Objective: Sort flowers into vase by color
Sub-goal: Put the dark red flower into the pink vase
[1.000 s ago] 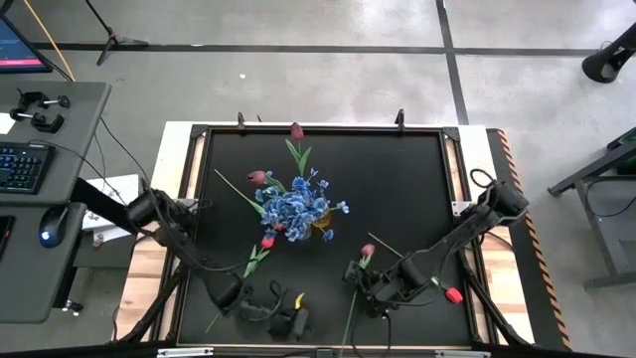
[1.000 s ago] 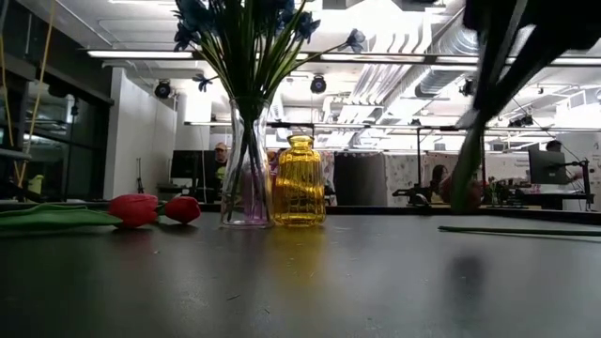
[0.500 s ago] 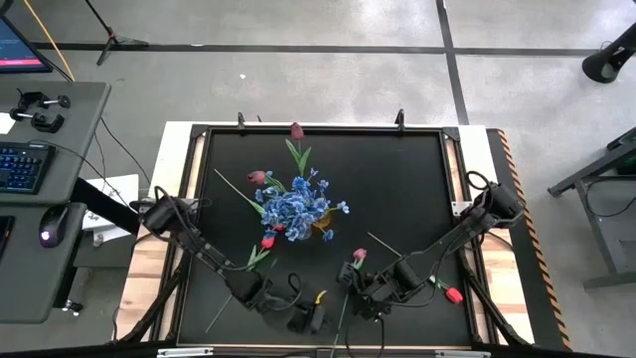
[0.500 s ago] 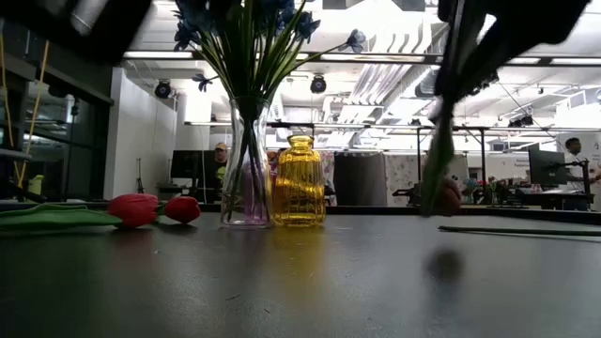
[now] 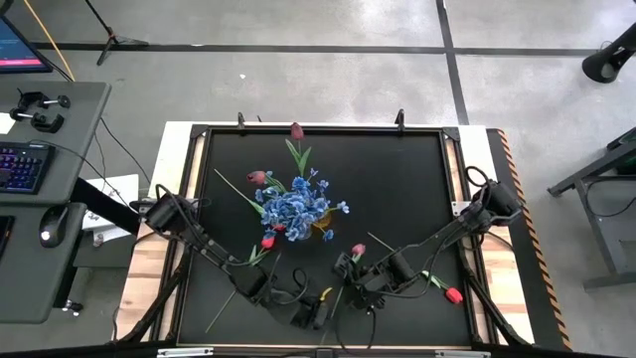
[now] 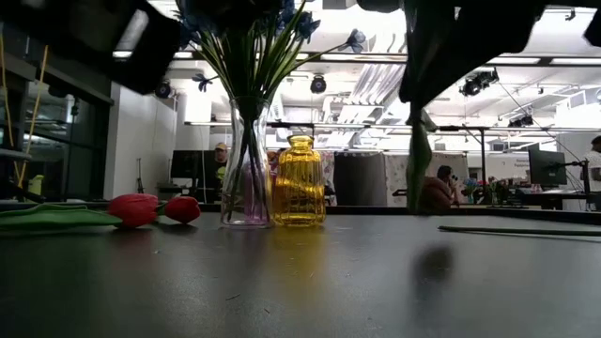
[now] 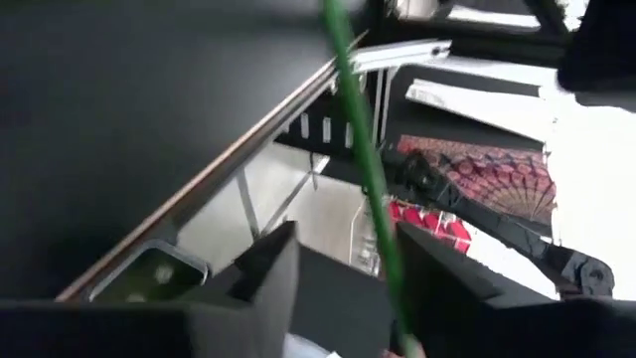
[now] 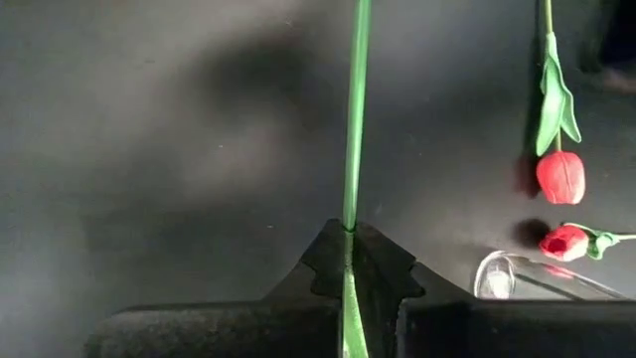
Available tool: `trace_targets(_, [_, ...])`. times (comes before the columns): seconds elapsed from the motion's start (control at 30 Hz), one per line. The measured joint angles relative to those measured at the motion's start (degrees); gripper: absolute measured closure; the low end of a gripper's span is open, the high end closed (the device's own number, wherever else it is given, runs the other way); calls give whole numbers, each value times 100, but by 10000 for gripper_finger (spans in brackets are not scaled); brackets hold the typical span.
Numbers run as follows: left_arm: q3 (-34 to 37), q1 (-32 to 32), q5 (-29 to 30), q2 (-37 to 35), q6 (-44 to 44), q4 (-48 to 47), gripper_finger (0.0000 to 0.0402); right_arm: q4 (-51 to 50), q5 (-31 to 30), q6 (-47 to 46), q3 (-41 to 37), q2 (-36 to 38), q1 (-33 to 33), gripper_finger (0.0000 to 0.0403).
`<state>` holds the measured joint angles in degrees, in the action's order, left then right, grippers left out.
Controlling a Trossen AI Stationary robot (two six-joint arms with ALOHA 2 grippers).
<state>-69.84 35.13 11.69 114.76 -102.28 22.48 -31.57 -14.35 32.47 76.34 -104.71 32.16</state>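
**Operator:** List the items, largest first.

**Clerk:** Item one, your black table (image 5: 397, 189), filling the middle of the high view. Item two, your right gripper (image 5: 356, 280), lower centre of that view, clamped on the green stem (image 8: 355, 129) of a maroon tulip (image 5: 358, 251); the stem runs straight out between its closed fingers. Item three, your left gripper (image 5: 320, 310), at the bottom edge just left of the right one; the same stem passes between its spread fingers (image 7: 268, 273), not pinched.

**Operator:** And the smaller items?

**Clerk:** Item four, a clear vase (image 6: 246, 174) holding the blue flowers (image 5: 294, 209), centre of the table. Item five, a yellow vase (image 6: 299, 180) touching its side. Item six, loose tulips: two red ones (image 8: 560, 176) lying near the clear vase, one red tulip (image 5: 453, 294) at lower right, two maroon ones (image 5: 296, 130) at upper centre.
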Motion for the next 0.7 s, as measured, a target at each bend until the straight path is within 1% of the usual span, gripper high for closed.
trace_targets(0.17, [0,-82,93,0,190,11,365,-53,82,124,0,0,37,403])
trace_targets(0.2, [0,-107,90,0,219,14,382,-62,79,213,0,0,43,403])
trace_targets(0.23, [0,-118,88,0,232,15,391,-75,71,278,0,0,50,403])
trace_targets(0.43, [0,-194,-28,0,376,46,398,-73,47,319,3,0,67,403])
trace_targets(0.57, [0,-182,-132,0,409,118,400,-172,-47,-219,185,0,127,399])
trace_targets(0.63, [0,-165,-129,0,402,107,400,-509,-41,-432,415,0,127,385])
trace_targets(0.7, [0,-152,-65,0,402,56,401,-922,-13,-616,722,2,108,360])
